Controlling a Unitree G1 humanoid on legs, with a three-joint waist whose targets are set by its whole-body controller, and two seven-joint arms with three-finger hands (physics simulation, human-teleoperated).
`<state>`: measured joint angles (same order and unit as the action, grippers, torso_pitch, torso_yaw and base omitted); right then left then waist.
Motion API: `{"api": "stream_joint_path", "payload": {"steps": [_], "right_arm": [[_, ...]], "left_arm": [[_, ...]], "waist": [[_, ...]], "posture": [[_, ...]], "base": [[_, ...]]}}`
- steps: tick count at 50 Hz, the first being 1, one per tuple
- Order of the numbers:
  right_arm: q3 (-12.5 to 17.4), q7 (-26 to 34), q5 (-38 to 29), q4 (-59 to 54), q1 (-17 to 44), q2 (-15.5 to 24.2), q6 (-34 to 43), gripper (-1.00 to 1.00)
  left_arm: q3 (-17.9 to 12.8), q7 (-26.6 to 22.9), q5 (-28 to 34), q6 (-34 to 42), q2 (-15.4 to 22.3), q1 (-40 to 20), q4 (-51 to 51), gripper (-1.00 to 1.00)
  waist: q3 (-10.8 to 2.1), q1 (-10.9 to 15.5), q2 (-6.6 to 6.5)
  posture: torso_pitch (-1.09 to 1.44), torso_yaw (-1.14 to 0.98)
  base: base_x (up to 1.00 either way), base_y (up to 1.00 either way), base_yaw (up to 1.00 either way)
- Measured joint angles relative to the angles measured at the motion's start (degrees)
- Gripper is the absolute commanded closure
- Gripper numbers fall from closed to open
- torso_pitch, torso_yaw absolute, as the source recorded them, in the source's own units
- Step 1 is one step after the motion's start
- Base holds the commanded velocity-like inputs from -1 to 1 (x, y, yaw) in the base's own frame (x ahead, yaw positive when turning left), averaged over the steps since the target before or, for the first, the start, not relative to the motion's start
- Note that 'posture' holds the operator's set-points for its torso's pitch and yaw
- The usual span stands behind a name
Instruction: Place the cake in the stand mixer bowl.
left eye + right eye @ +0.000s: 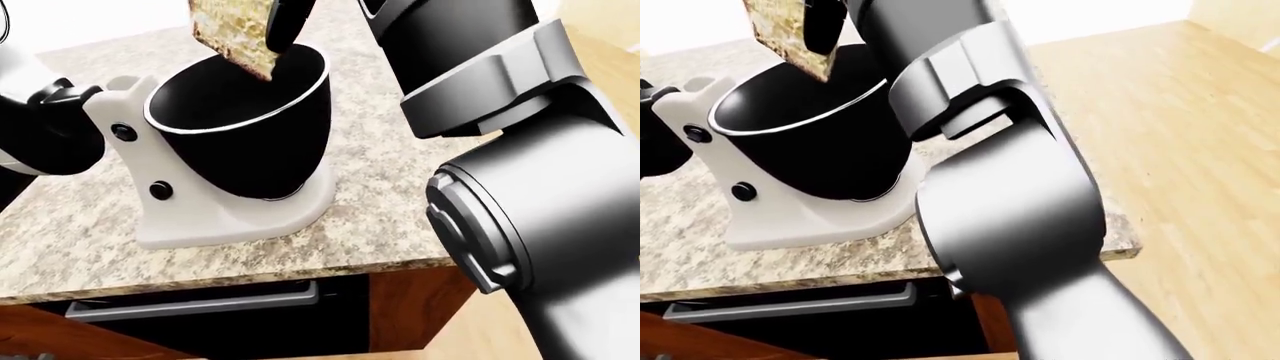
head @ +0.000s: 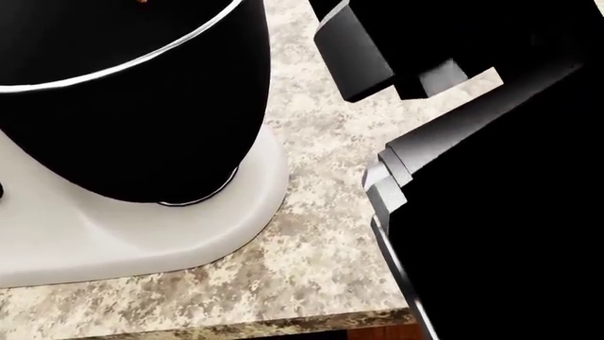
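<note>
The stand mixer's raised head shows at the left edge of the left-eye view, and the left robot hand is not seen. Next, the stand mixer (image 1: 215,202) sits on the speckled worktop (image 1: 390,202), its bowl (image 1: 245,127) open upward. The cake (image 1: 232,31) hangs just above the bowl rim, tilted, pinched by the right robot hand (image 1: 272,26), fingers closed on it. I judge this the placing step: lower a little, then release.
</note>
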<state>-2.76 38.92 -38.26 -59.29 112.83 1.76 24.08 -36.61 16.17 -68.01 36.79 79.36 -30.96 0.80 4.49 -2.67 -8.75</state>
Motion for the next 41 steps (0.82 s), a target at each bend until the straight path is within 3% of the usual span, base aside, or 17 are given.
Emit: {"api": "stream_joint_path", "payload": {"steps": [2, 3, 4, 16, 20, 27, 35, 41], "right_arm": [[0.33, -0.3, -0.07, -0.11, -0.45, -0.03, -0.17, 0.93], [0.49, -0.52, -0.06, -0.4, -0.61, 0.03, -0.27, -0.65], [0.59, -0.64, -0.04, -0.64, -0.79, 0.09, -0.29, -1.0], [0.97, -1.49, 0.69, -0.98, -0.81, 1.27, -0.38, -1.0], [3.11, -3.32, 1.84, -3.92, 0.26, 3.16, -0.95, -1.0], [6.81, -8.15, 6.53, -1.2, -2.22, 10.66, -1.54, -1.0], [12.01, -13.11, 14.54, 13.94, -17.21, 20.69, 1.51, -1.0], [12.67, -18.45, 20.69, 18.46, -18.25, 25.01, 4.18, -1.0]], "left_arm": [[-0.16, -0.43, 0.08, -0.2, -0.23, 0.18, 0.3, -1.0], [0.03, -0.42, 0.16, -0.29, -0.29, 0.08, 0.35, -1.0], [0.28, -0.33, 0.29, -0.41, -0.4, -0.05, 0.34, -1.0], [0.4, -0.36, 1.16, -0.45, -0.86, -0.25, 0.59, -1.0], [-0.01, -0.09, 0.97, 0.05, -0.71, -0.28, 0.11, -1.0], [1.36, -0.36, 0.88, -0.19, -0.4, -1.05, -0.55, -1.0], [1.94, 0.06, 2.69, -0.43, -1.69, -1.93, -2.5, -1.0], [4.15, 0.9, 2.67, 0.99, -0.97, -4.71, -1.98, -1.0]], "waist": [[-0.08, 0.03, -0.06], [-0.11, 0.06, -0.08], [-0.15, 0.09, -0.09], [-0.27, 0.02, -0.21], [-0.2, 0.03, -0.17], [-0.41, 0.33, 0.38], [-0.38, 0.76, 1.07], [0.06, 1.14, 0.87]], "posture": [[0.0, 0.0], [0.0, 0.0], [0.0, 0.0], [0.0, 0.0], [0.0, 0.0], [0.0, 0.0], [0.0, 0.0], [0.0, 0.0]], "base": [[0.0, 0.0, 0.0], [0.0, 0.0, 0.0], [0.0, 0.0, 0.0], [0.0, 0.0, 0.0], [0.0, 0.0, 0.0], [0.0, 0.0, 0.0], [0.0, 0.0, 0.0], [0.0, 0.0, 0.0]]}}
